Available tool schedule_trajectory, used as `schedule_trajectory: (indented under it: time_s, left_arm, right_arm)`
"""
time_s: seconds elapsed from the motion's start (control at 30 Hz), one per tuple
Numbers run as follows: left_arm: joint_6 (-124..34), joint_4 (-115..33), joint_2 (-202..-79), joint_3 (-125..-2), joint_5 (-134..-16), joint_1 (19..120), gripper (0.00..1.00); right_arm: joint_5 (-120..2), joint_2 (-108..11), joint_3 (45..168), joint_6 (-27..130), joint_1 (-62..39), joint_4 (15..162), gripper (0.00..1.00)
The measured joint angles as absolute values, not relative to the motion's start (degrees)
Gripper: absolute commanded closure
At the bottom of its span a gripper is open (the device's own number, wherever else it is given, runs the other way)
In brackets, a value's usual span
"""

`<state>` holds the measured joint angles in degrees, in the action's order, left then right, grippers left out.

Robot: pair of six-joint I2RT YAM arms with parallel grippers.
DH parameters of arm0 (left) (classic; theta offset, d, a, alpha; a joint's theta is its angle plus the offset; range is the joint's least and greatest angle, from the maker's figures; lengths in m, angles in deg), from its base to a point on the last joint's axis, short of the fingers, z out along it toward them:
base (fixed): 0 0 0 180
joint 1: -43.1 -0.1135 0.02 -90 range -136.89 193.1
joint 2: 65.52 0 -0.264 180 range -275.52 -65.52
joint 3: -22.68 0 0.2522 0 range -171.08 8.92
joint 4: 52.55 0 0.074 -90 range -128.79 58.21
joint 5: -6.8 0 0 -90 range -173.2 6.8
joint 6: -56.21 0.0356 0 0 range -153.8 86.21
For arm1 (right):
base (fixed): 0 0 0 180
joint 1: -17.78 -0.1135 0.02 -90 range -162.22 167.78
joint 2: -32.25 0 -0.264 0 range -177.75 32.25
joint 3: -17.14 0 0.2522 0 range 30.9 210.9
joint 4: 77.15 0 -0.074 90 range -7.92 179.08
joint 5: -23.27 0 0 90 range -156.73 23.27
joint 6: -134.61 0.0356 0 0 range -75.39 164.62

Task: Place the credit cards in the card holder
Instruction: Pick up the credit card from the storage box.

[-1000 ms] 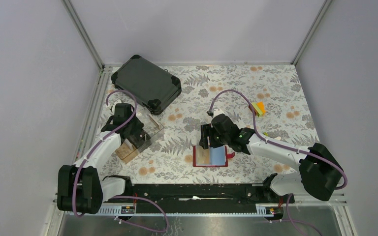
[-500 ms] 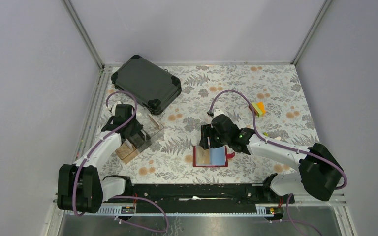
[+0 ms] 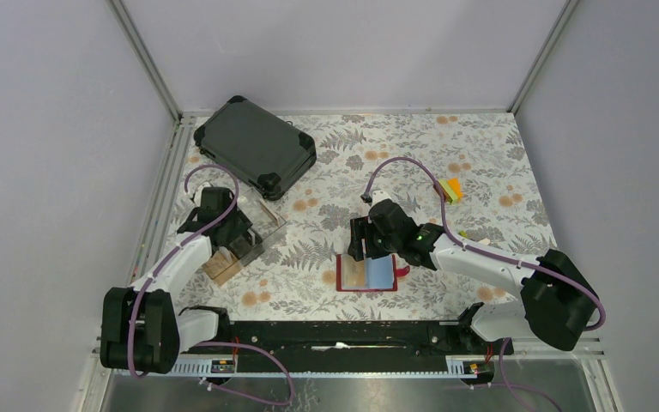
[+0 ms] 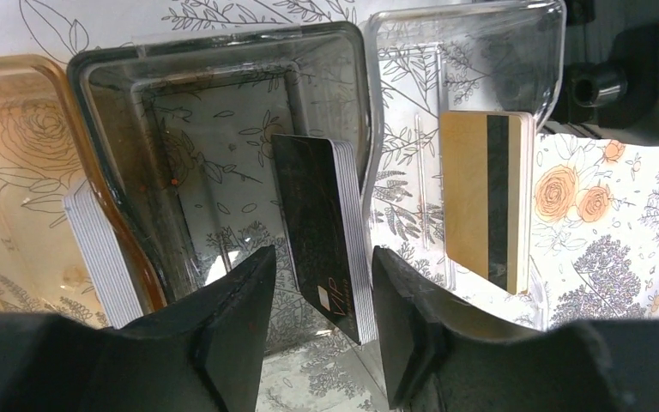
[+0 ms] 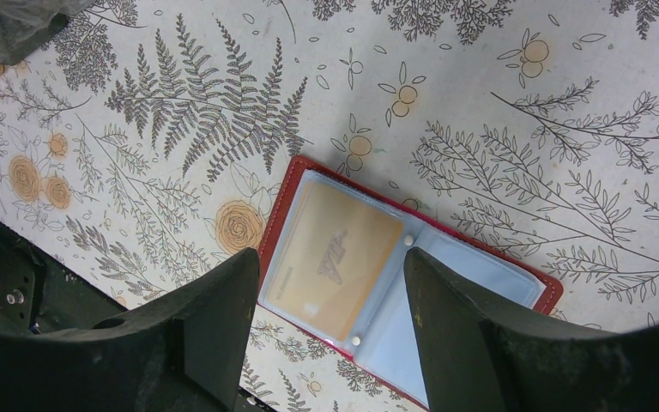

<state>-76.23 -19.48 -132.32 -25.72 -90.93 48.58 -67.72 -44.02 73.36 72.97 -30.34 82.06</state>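
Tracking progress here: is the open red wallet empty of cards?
No, the right wrist view shows a gold card tucked inside the open wallet.

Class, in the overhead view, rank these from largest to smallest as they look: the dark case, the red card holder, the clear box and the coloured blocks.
1. dark case
2. clear box, partly hidden, so its lead over the next is less sure
3. red card holder
4. coloured blocks, clearly smallest
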Motion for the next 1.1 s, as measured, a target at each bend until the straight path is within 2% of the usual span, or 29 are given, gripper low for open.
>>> schedule_trajectory:
  time_s: [0.13, 0.6, 1.1]
  left_arm:
    - [-76.3, -20.8, -132.4, -24.6, -90.1, 48.1, 0.53]
    - [-76.7, -23.7, -132.4, -24.3, -87.8, 47.5, 0.72]
    - [-76.7, -23.9, -131.3, -24.2, -87.4, 47.3, 0.74]
  right_arm:
    - [-67.7, -44.0, 73.4, 73.0, -30.3, 82.1, 0.31]
    - [-67.7, -44.0, 73.2, 73.0, -30.3, 82.1, 0.31]
    - [-67.6, -44.1, 73.1, 73.2, -30.3, 82.0, 0.31]
